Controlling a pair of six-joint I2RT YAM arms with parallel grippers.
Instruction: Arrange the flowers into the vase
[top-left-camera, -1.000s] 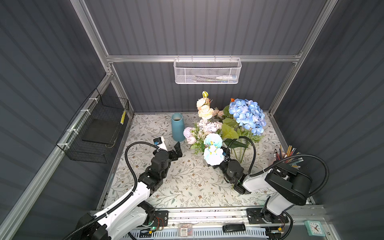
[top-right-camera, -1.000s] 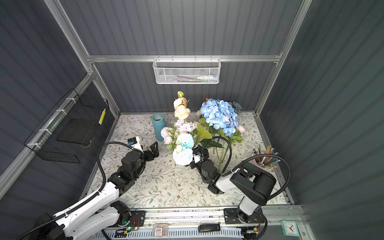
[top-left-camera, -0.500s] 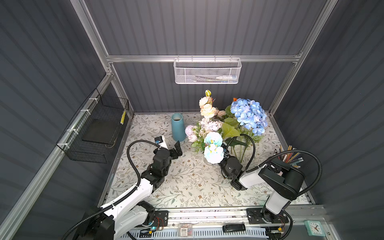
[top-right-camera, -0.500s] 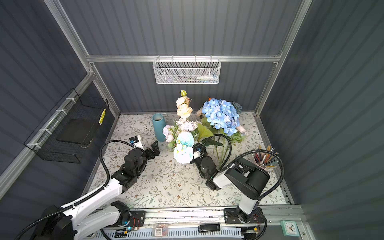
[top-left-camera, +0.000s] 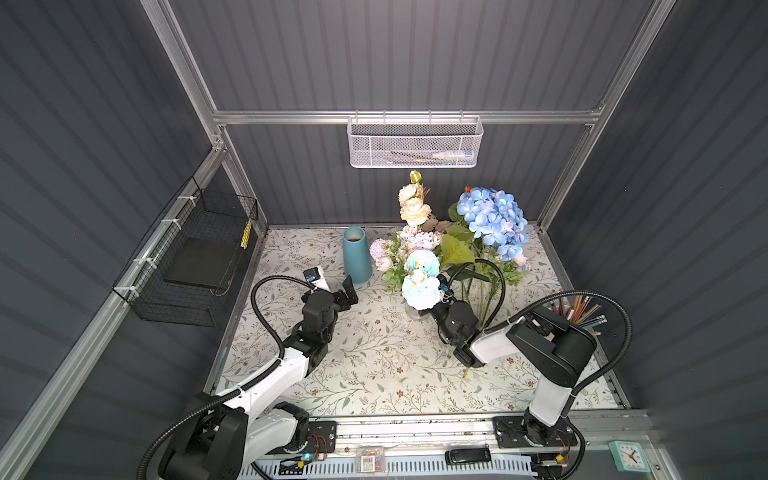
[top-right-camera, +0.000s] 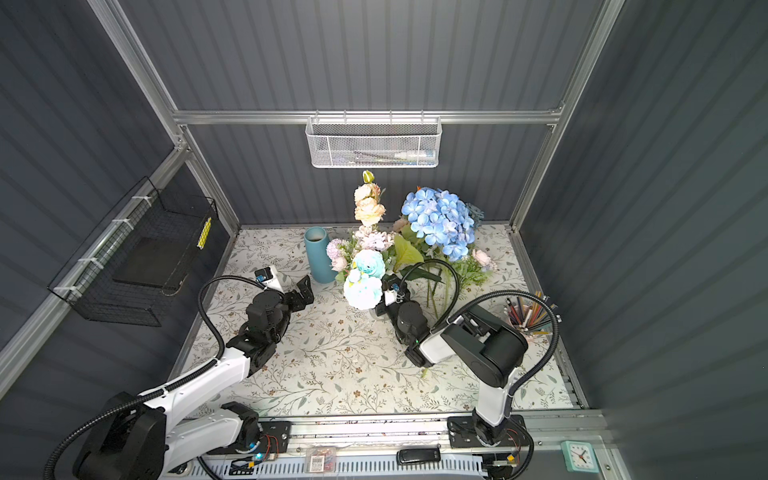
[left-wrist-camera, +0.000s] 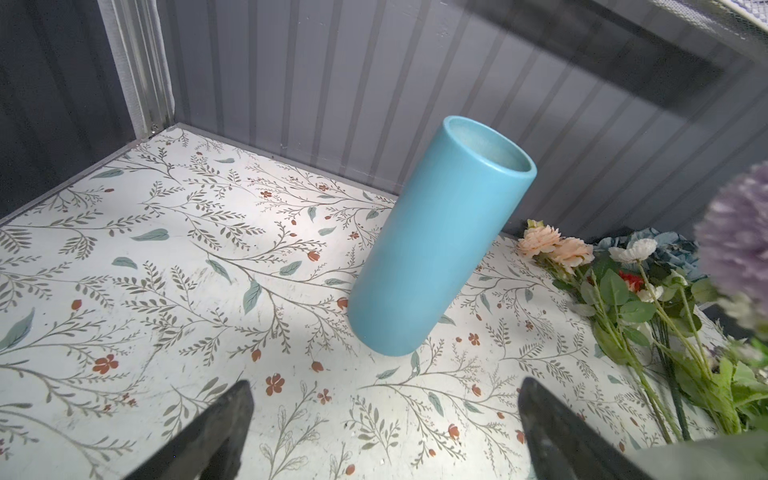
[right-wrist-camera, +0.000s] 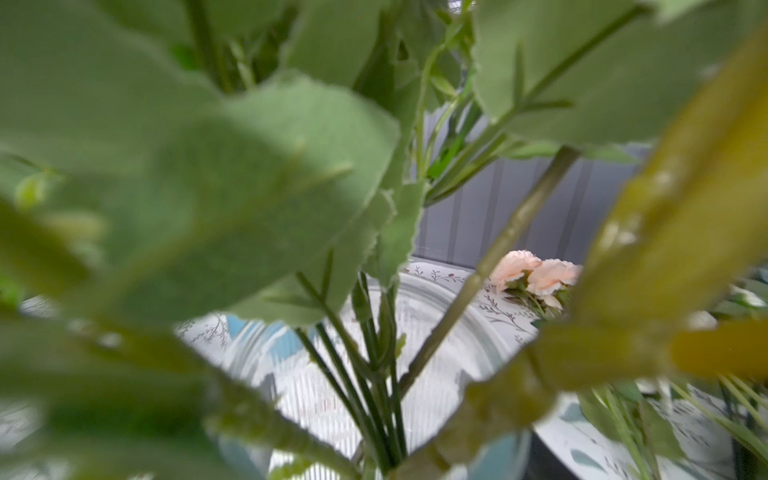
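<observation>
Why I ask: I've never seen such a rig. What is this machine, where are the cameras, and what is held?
These are two robot arms at a table. Two pictures look down from overhead, side by side; the other two come from a camera on each wrist. On the flowered mat stand a blue vase with no flowers in it and a glass vase holding stems; pale-blue roses and blue hydrangeas rise there. Peach roses lie loose on the mat, and a cup of pencils stands on the right. The left end effector is open before the blue vase, holding nothing. The right end effector reaches among the stems; leaves hide its fingers, so I cannot tell exactly what it grips.
</observation>
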